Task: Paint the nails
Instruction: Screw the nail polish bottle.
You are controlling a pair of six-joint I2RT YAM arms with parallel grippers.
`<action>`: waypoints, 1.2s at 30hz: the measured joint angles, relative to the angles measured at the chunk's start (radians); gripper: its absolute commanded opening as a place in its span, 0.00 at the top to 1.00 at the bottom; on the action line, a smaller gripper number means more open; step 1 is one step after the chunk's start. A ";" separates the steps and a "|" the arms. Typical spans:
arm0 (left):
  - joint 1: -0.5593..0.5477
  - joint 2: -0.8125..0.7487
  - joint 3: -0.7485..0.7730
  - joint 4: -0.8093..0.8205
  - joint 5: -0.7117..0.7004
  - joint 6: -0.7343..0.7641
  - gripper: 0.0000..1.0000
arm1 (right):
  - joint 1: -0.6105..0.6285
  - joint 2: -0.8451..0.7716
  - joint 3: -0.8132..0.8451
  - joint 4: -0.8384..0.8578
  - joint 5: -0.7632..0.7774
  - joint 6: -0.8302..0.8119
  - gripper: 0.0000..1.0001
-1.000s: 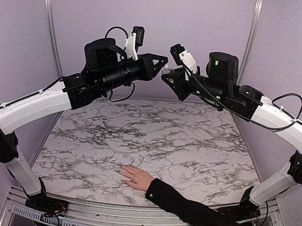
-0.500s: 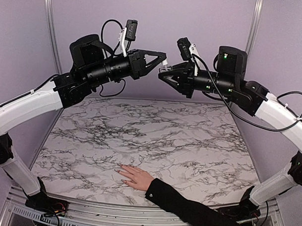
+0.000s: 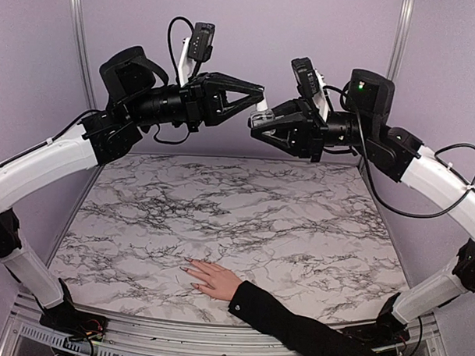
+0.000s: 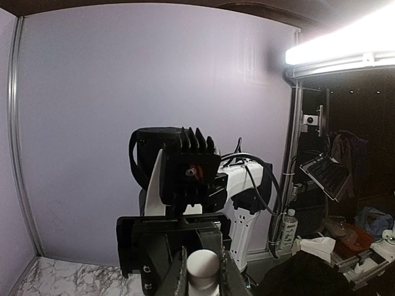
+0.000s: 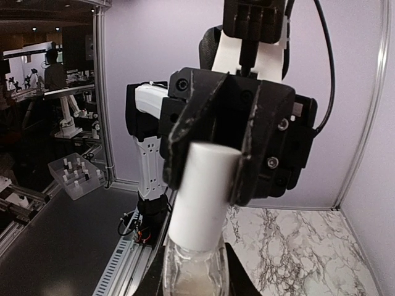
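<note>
Both arms are raised high over the table and meet tip to tip. My right gripper [image 3: 257, 124] is shut on a small clear nail polish bottle [image 3: 261, 116], which fills the bottom of the right wrist view [image 5: 194, 271]. My left gripper [image 3: 260, 95] is shut on the bottle's white cap [image 3: 261, 105], seen between its fingers [image 4: 179, 277] in the left wrist view [image 4: 202, 265] and in the right wrist view [image 5: 203, 194]. A pale hand [image 3: 213, 279] with a black sleeve [image 3: 295, 327] lies flat at the table's near edge. Its nails [image 3: 187, 261] are tiny specks at the fingertips.
The white marble table [image 3: 244, 209] lies far below both grippers. Purple walls and metal posts [image 3: 77, 32] enclose the back and sides. The sleeve crosses the near right edge by the right arm's base.
Both arms have lifted and levelled out, the left elbow swinging left. The grippers stay joined at the bottle and cap. The hand has not moved.
</note>
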 measured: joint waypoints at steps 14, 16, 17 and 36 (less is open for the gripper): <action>0.031 0.011 -0.010 -0.037 0.052 -0.038 0.56 | 0.000 -0.007 -0.027 0.042 -0.001 0.002 1.00; 0.035 0.006 -0.019 -0.044 0.018 -0.038 0.52 | -0.001 -0.013 -0.033 0.031 0.040 -0.016 1.00; 0.037 -0.001 -0.030 -0.051 -0.010 -0.042 0.51 | -0.001 -0.014 -0.034 0.026 0.064 -0.024 1.00; -0.028 -0.009 -0.036 -0.126 -0.559 -0.064 0.46 | 0.092 -0.043 -0.074 -0.036 0.856 -0.183 1.00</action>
